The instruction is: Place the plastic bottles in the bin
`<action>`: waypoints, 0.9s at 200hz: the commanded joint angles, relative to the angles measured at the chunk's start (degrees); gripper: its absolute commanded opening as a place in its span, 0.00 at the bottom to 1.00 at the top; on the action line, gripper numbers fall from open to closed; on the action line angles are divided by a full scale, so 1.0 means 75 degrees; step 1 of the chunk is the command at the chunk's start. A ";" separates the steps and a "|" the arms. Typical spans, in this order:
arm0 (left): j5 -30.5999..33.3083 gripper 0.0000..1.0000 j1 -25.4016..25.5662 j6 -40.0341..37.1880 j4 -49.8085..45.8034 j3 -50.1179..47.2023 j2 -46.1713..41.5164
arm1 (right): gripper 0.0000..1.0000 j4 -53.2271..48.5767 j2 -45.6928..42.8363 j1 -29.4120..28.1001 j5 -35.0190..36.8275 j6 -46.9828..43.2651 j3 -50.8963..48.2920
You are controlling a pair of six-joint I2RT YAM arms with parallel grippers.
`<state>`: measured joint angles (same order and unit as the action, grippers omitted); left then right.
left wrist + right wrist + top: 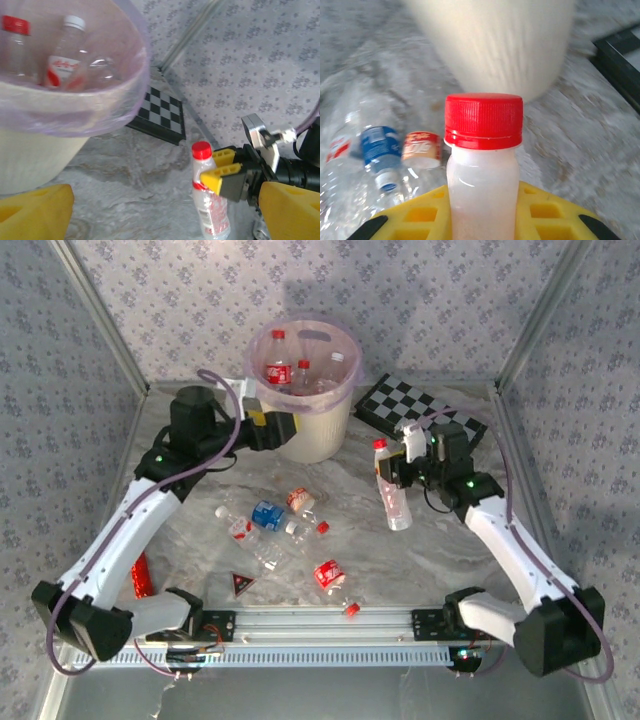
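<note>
A red-capped bottle [482,170] is being clasped just under its cap by the right fingers [226,172], which are being pressed shut on its neck. It is being held upright, leaning slightly, to the right of the bin [322,435] and just in front of the checkerboard [420,405]; whether its base is touching the table [420,560] cannot be told. The left fingers [35,210] are being held spread wide, with nothing between them, close beside the bin's left wall as seen from above. Inside the bin, within the pinkish bag [125,107] being draped over its rim, several bottles are being contained, among them a standing red-labelled bottle [277,370] with a red cap and a white-capped bottle [67,55]. On the middle of the table, just in front of the bin, a loose cluster of bottles is being shown lying on their sides: a blue-labelled bottle [266,514] is being flanked by clear ones, and a fallen red-labelled bottle [327,573] is lying nearer the arms' bases, its red cap being pointed toward the near edge. A dark triangular piece [241,584] is lying just to its left.
</note>
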<state>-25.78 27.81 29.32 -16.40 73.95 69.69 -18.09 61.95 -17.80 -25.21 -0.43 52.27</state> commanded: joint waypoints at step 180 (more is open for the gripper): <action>-0.0542 0.59 0.2382 -0.0336 0.0405 0.1327 0.2353 | 0.22 0.2044 -0.1138 -0.1505 -0.0607 -0.0788 -0.0241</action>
<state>-29.02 45.12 27.46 -14.37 81.80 86.70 -6.28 54.35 -28.77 -31.14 -7.57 49.32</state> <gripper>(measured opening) 0.649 0.236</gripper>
